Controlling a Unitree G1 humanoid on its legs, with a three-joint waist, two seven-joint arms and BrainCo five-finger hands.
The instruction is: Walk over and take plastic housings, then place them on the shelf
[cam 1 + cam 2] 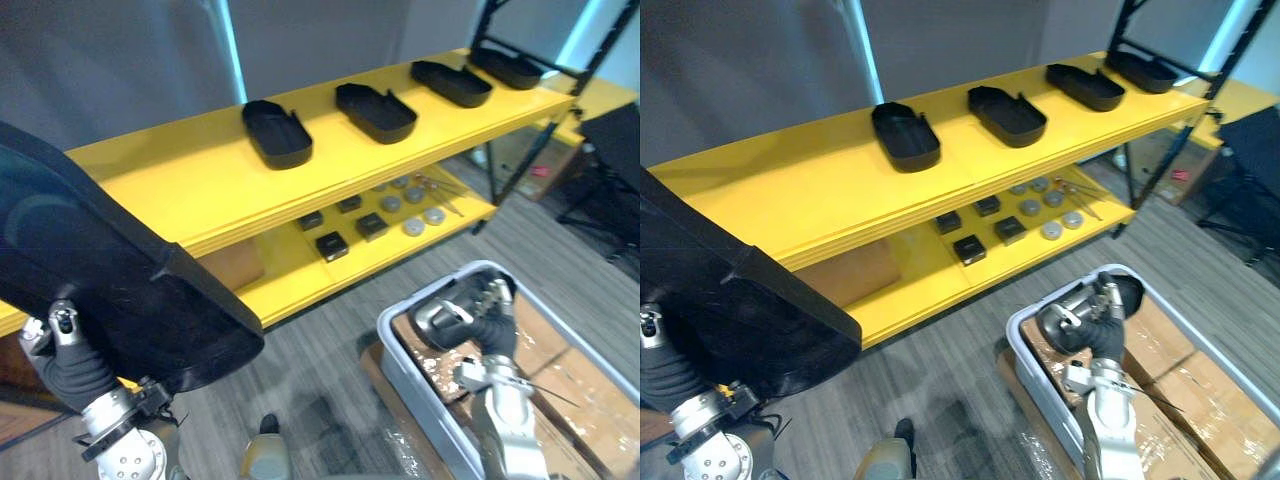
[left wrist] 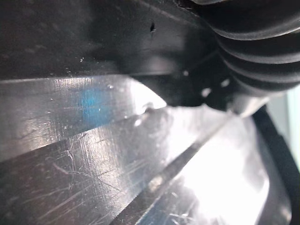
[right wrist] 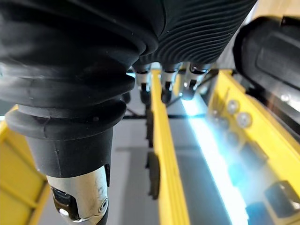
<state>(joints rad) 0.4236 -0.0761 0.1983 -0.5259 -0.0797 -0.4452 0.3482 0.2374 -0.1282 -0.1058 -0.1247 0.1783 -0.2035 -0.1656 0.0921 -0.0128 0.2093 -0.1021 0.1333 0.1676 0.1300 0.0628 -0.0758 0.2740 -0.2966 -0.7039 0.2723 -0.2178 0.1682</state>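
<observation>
The left hand (image 1: 70, 365) sits low at the robot's left, its dark ribbed cover tucked against the underside of a large black plastic housing (image 1: 110, 290). The housing's wide tray-shaped body hides part of the hand, but the fingers are clamped on it. The left wrist view shows the same housing's glossy, scratched surface right up against the cover. The housing is raised off the floor, in front of the near end of the yellow shelf (image 1: 190, 180) and partly covering it from the head views.

The right hand (image 1: 470, 320) hangs low at the robot's right over a grey bin (image 1: 400, 350). Its fingers (image 3: 165, 84) look loosely apart and hold nothing.

On the shelf's top board, a row of four housings runs away towards the far end: first (image 1: 277, 132), second (image 1: 376, 111), third (image 1: 451, 82) and fourth (image 1: 507, 67), each lying open side up and apart from its neighbour. The stretch of board nearest the held housing is bare yellow.

The lower board (image 1: 290, 270) carries small black boxes (image 1: 331, 245) and grey discs (image 1: 413, 226), with a brown box (image 1: 235, 265) beside them. The bin rests on film-wrapped cartons (image 1: 590, 400).
</observation>
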